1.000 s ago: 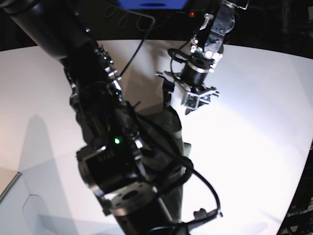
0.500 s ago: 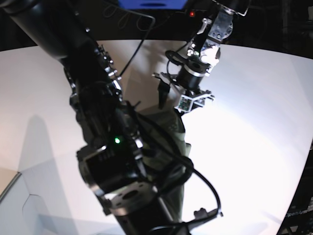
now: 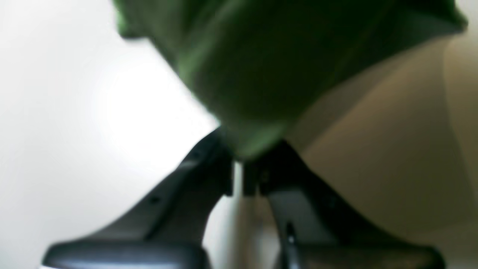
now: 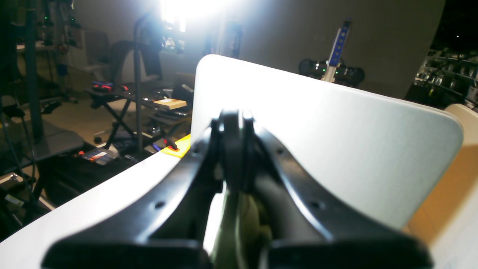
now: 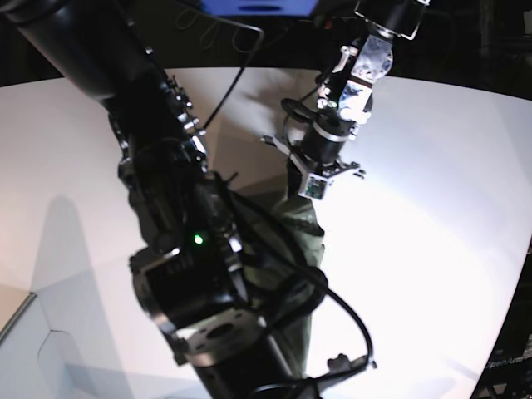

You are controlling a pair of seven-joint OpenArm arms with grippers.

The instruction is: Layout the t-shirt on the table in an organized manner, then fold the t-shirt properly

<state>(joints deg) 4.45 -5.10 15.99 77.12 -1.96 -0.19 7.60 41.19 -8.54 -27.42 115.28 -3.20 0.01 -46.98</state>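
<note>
The olive-green t-shirt (image 5: 306,237) hangs as a narrow bunched strip over the white table (image 5: 432,208), stretched between my two grippers. My left gripper (image 5: 298,184) is at its far upper end. In the left wrist view the left gripper (image 3: 238,164) is shut on a corner of the t-shirt (image 3: 261,67), above the table (image 3: 74,112). In the right wrist view my right gripper (image 4: 233,127) is shut, with olive t-shirt cloth (image 4: 242,224) pinched low between its fingers. In the base view the right gripper is hidden under its own arm.
My bulky right arm (image 5: 183,249) with cables fills the left and middle of the base view and hides much of the shirt. The table's curved far edge (image 5: 465,87) meets a dark background. Stands and clutter (image 4: 112,93) lie beyond the table edge.
My left arm has moved down a little. Its gripper has come onto the shirt's top end, and the cloth there is now drawn into a narrower peak. The right arm has not moved.
</note>
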